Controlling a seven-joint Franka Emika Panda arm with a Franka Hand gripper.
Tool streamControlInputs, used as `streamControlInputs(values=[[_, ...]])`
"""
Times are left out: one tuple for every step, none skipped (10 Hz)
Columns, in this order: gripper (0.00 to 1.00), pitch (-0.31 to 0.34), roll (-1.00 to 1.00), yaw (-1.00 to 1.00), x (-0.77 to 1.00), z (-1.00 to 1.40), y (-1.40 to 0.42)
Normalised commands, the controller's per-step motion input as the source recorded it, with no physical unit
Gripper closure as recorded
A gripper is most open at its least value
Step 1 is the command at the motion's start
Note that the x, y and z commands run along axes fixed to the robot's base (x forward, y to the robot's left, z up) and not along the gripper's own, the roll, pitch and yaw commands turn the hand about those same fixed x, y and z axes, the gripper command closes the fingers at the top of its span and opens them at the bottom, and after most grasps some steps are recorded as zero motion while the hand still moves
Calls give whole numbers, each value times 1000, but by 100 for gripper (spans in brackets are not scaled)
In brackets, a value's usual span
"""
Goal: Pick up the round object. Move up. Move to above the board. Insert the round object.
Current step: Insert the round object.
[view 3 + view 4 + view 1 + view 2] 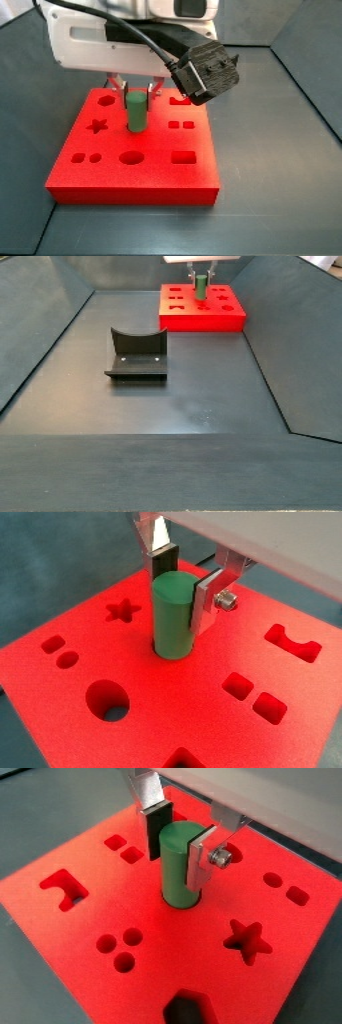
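the red board (201,722) carries the green round object (174,617) upright in a hole near its middle, the tool (185,580) clamped on its top.

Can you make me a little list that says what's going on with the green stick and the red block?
peg: green peg, upright, its lower end in a hole near the middle of the board
board: red board with star, round and square holes, at the far end of the floor
gripper: gripper over the board, one finger on each side of the peg's top; contact hard to judge
fingers: silver plates with dark pads
block: dark U-shaped block, on the floor apart from the board
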Motion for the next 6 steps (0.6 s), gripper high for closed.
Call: streamControlInputs(values=[[100, -314, 4, 277, -274, -634, 0], [100, -259, 81, 214, -237, -754, 0], [100, -166, 144, 149, -74, -840, 0], [100, -136, 116, 43, 0, -734, 0], [100, -36, 0, 0, 0, -271, 0], [100, 0, 0, 0, 0, -29, 0]])
